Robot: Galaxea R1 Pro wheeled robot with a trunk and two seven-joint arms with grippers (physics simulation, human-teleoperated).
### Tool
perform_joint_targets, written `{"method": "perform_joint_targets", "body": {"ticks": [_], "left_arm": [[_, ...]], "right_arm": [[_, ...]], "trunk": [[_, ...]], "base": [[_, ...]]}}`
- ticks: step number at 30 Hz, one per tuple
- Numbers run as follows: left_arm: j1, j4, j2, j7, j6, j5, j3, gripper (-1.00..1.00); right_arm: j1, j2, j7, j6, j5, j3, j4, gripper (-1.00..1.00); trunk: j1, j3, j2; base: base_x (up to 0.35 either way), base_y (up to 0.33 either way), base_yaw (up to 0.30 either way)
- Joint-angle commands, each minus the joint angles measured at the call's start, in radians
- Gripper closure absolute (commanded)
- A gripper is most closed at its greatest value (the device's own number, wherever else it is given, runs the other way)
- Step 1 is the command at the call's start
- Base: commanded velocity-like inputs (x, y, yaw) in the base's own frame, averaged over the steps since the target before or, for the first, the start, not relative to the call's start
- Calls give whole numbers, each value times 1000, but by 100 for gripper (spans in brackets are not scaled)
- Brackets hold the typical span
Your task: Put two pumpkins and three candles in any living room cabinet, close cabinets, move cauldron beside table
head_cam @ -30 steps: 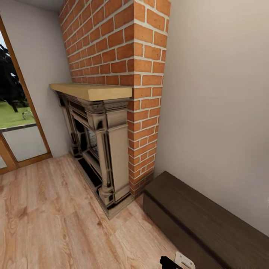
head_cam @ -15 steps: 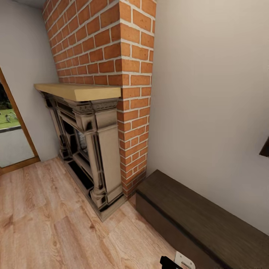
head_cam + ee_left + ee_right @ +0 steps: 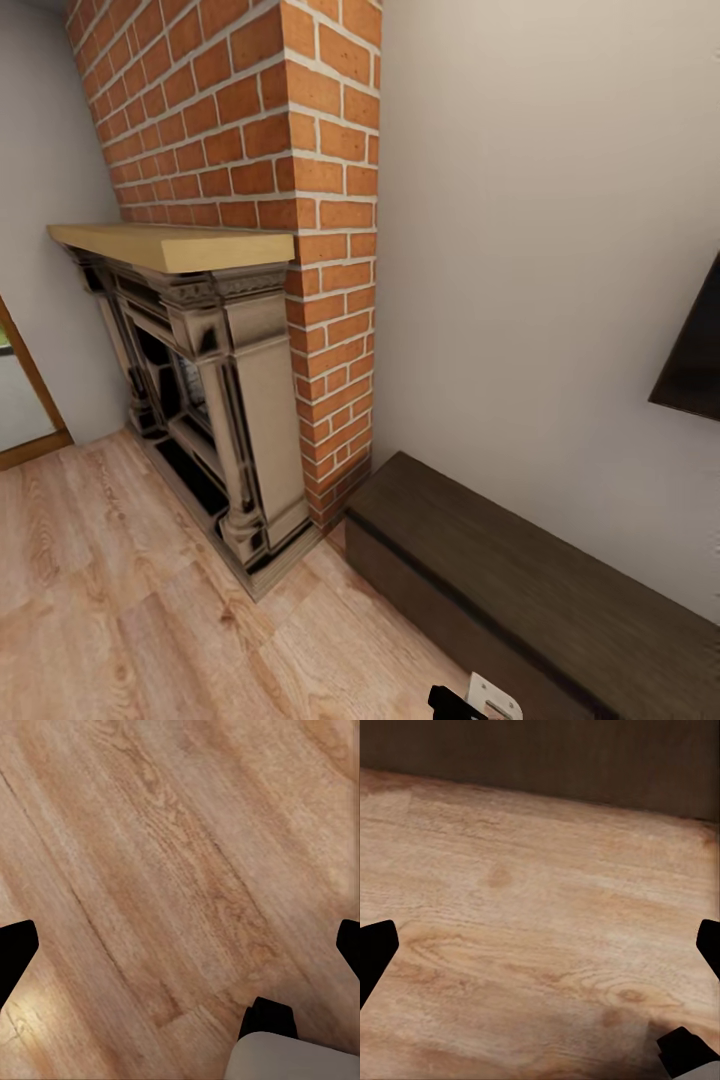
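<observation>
The cabinet (image 3: 530, 600) is a long low dark brown unit against the beige wall, right of the fireplace, and the part I see has its fronts closed. Its dark front (image 3: 540, 750) runs along the far edge of the right wrist view. My left gripper (image 3: 180, 949) hangs open over bare wood floor, with black fingertips (image 3: 15, 952) wide apart and nothing between them. My right gripper (image 3: 540, 949) is also open and empty, over the floor just in front of the cabinet. The pumpkins, candles, cauldron and table are out of view.
A red brick chimney (image 3: 290, 160) rises above an ornate fireplace (image 3: 220, 400) with a pale wooden mantel (image 3: 170, 245). A dark flat screen corner (image 3: 695, 370) hangs on the wall at right. Light wood floor (image 3: 120, 600) spreads left of the cabinet.
The head view has swung to the right: the window has slid almost out at the left and the dark screen has come in at the right. Nothing in the room has moved.
</observation>
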Motion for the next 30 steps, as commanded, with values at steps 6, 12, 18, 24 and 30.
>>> {"method": "perform_joint_targets", "body": {"ticks": [6,12,18,24,30], "left_arm": [[0,-1,0,5,-1,5,-9,-100],[0,-1,0,5,-1,5,-9,-100],[0,-1,0,5,-1,5,-9,-100],[0,-1,0,5,-1,5,-9,-100],[1,-1,0,5,1,7,-8,-100]], "right_arm": [[-1,0,-4,-5,-11,8,0,-100],[-1,0,-4,-5,-11,8,0,-100],[-1,0,-4,-5,-10,8,0,-100],[-1,0,-4,-5,-10,8,0,-100],[-1,0,-4,-4,-8,8,0,-100]], "trunk": [[0,-1,-1],[0,-1,-1],[0,-1,-1],[0,-1,-1],[0,-1,-1]], "base": [[0,0,-151],[0,0,-136],[0,0,-93],[0,0,-10],[0,0,0]]}}
